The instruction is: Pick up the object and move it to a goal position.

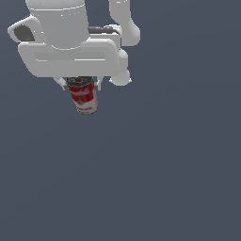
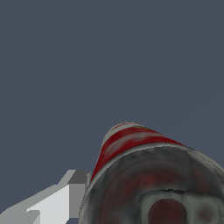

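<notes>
In the wrist view the soup can [image 2: 131, 144] fills the lower right of the frame, its dark lid nearest, one grey finger [image 2: 65, 197] touching its side. In the exterior view's upper left, the gripper [image 1: 81, 84] is clamped on the can's top; the can hangs slightly tilted under the white arm [image 1: 70, 42].

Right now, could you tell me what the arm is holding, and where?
The soup can, gripped by the jaws on either side of its upper end, near the lid.
</notes>
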Robot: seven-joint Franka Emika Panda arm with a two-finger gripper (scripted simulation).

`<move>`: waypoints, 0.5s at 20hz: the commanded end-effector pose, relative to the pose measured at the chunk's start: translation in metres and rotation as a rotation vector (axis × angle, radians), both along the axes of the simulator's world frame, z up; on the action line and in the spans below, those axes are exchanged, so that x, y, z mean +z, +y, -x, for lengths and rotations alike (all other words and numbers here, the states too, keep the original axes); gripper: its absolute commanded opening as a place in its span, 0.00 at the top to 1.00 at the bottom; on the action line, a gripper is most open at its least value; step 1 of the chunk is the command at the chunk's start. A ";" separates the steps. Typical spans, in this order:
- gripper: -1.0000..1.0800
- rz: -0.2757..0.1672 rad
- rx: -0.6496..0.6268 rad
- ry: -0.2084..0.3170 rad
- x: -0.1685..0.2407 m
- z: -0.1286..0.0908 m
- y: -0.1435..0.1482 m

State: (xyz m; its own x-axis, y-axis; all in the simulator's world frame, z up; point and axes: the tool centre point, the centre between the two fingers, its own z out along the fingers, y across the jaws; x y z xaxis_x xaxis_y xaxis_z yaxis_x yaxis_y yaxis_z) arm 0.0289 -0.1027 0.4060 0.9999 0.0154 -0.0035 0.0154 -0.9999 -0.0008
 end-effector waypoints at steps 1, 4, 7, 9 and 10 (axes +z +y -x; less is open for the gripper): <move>1.00 0.001 0.000 -0.003 0.017 -0.004 -0.005; 1.00 0.001 0.000 -0.003 0.030 -0.007 -0.009; 1.00 0.001 0.000 -0.003 0.040 -0.010 -0.013; 1.00 0.001 0.000 -0.003 0.045 -0.011 -0.014; 1.00 0.001 0.000 -0.003 0.047 -0.012 -0.015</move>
